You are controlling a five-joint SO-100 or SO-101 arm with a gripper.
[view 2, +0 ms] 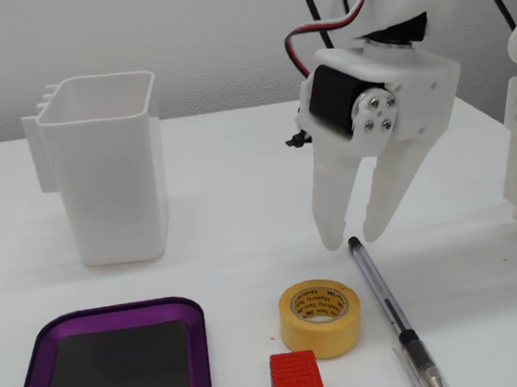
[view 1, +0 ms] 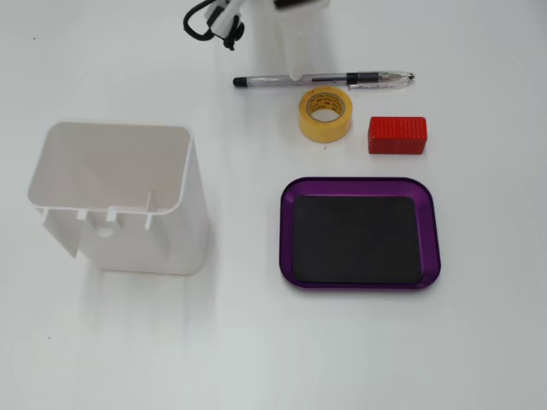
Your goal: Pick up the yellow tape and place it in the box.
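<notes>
In the low fixed view the gripper (view 2: pixel 353 242) hangs with its white fingers pointing down at the table, the tips a narrow gap apart and holding nothing. The tips sit just above the black-capped end of a clear ballpoint pen (view 2: pixel 394 317), which lies on the table and runs from under the gripper toward the camera.

The yellow tape (view 2: pixel 321 317) lies flat on the table just below and slightly left of the fingertips in this view, hole upward, its pale core showing dark print. It is near the gripper but not touched by it. A red block (view 2: pixel 298 382) lies just in front of the tape, further from the gripper. The box (view 2: pixel 33 353), a purple tray with a black inner mat, sits well off to the gripper's lower left and holds nothing. A tall white container (view 2: pixel 108 168) stands upright far to the gripper's left.

In the top-down fixed view only a white part of the arm enters at the top edge, above the pen (view 1: pixel 325 80). Below the pen lie the tape (view 1: pixel 325 114) and the red block (view 1: pixel 397 135), and further down the box (view 1: pixel 288 196). The white container (view 1: pixel 120 196) stands at the left.
</notes>
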